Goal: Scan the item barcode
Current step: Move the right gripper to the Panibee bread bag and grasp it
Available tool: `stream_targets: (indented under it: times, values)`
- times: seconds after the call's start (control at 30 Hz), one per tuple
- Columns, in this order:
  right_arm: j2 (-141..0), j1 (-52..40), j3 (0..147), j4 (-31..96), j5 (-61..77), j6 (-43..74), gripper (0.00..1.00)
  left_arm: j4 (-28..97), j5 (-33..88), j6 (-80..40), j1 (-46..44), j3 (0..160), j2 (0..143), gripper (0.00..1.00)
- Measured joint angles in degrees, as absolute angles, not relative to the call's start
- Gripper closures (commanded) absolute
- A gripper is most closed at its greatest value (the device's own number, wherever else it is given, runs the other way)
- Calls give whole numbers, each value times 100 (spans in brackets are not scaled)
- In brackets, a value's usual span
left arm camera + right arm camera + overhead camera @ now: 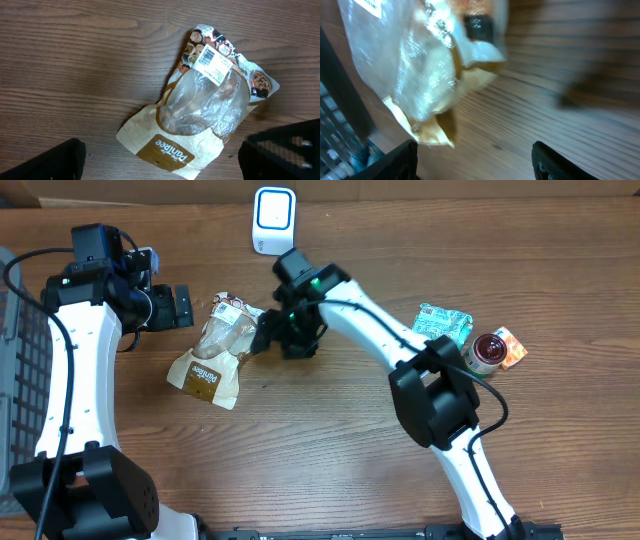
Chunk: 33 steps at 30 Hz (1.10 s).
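Observation:
The item is a clear-windowed paper bag with a brown "The Pantree" label, lying flat on the wooden table. In the left wrist view the bag carries a white barcode sticker near its top end. A white scanner stands at the table's back edge. My left gripper hovers open just left of the bag's top, and from its wrist the gripper shows wide-apart fingers. My right gripper is open at the bag's right edge. Its wrist view shows the bag above the empty gripper.
A green packet, a red-lidded jar and an orange packet lie at the right. A grey mesh basket sits at the table's left edge.

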<state>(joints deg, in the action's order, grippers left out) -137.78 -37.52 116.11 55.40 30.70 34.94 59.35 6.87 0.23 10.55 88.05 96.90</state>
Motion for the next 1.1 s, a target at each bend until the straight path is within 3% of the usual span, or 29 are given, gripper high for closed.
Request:
stream_targets:
  times: [0.17,0.33,0.4,0.53,0.57,0.77,0.93,1.03,1.1]
  values:
    - [-13778,-4093,11358,4495,2812,4241,27,5935,690,23,1055,8805,9690,0]
    - [-13778,-4462,11056,3459,2224,4799,39,5933,687,23,1055,8805,9690,0]
    - [-13778,-4600,10862,3041,2062,4923,47,5933,690,23,1055,8805,9690,0]
    - [-13778,-4779,10707,2915,1861,5050,82,5935,690,23,1055,8805,9690,0]
    - [-13778,-4779,10707,2919,1859,4993,85,5935,690,23,1055,8805,9690,0]
    - [-13775,-4418,10715,3328,2412,3959,86,5933,687,23,1055,8803,9690,1]
    - [-13771,-3675,11013,4729,3273,2303,80,5933,690,23,1055,8805,9690,0]
    - [-13767,-3148,11246,5581,3522,1288,63,5933,690,23,1055,8803,9690,0]
    - [-13753,-2849,11288,5902,3592,834,46,5933,690,23,1055,8805,9690,0]
